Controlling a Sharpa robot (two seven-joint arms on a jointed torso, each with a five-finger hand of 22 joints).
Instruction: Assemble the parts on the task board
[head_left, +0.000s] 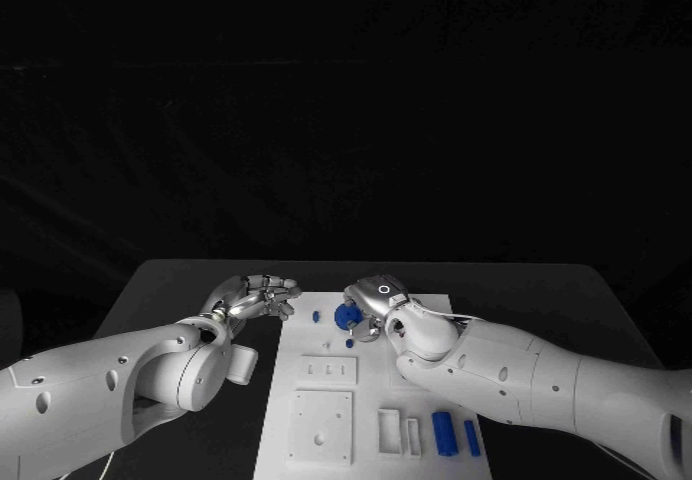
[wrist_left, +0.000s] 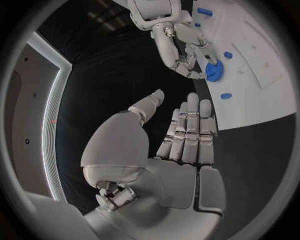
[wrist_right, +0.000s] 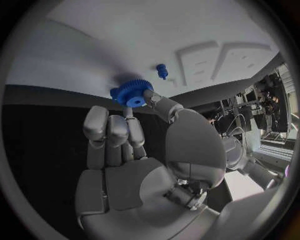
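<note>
The white task board (head_left: 433, 385) lies in the middle of the black table. My right hand (head_left: 378, 303) pinches a blue gear (head_left: 348, 317) between thumb and fingers at the board's far end; whether the gear touches the board I cannot tell. The right wrist view shows the gear (wrist_right: 131, 94) at the fingertips (wrist_right: 150, 97), with a small blue peg (wrist_right: 162, 71) on the board (wrist_right: 187, 30) beyond it. My left hand (head_left: 253, 297) hovers just off the board's far left corner. In its wrist view the left hand (wrist_left: 181, 145) has straight fingers and holds nothing, and the gear (wrist_left: 214, 71) lies ahead.
Two small blue pegs (head_left: 316, 316) (head_left: 351, 344) stand near the gear. Two blue bars (head_left: 444, 432) (head_left: 472, 437) lie at the board's near right. White recessed blocks (head_left: 329, 370) (head_left: 320, 425) and slots (head_left: 389, 430) fill the near half. Bare black table (head_left: 173, 290) flanks the board.
</note>
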